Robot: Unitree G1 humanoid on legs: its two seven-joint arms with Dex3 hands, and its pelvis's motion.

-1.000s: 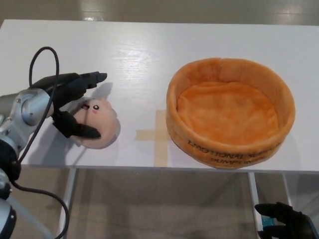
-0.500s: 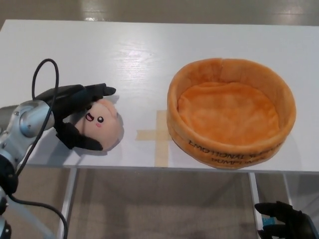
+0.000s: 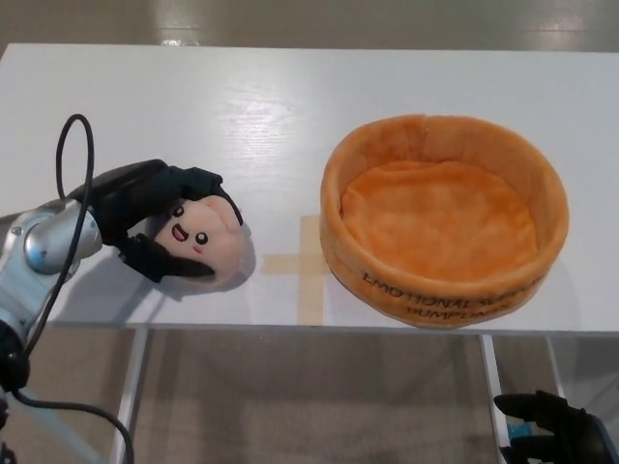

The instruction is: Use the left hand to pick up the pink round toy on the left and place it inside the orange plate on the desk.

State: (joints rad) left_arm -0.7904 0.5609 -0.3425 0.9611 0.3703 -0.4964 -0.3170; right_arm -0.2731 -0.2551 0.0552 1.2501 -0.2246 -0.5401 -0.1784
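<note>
While the right hand (image 3: 553, 425) hangs low below the desk edge at the bottom right corner, holding nothing, with its fingers curled loosely, the work goes on at the left. Near the front edge of the white desk (image 3: 290, 106), the left hand (image 3: 155, 217) is wrapped on the pink round toy (image 3: 208, 246): the two fingers curve over its top and the thumb presses from below, so the hand holds the toy between them. The toy's small face looks up toward the camera. It appears to rest on the desk or to be just above it; this cannot be told for sure. To the right of the toy a cross of tape (image 3: 300, 266) lies on the desk, and beyond the cross stands the orange plate (image 3: 445, 280), empty, with soft high walls. The step in hand seems to be the grasp, nearly complete. The next move probably calls for a lift high enough to clear the plate's wall, then a carry to the right over the cross.
</note>
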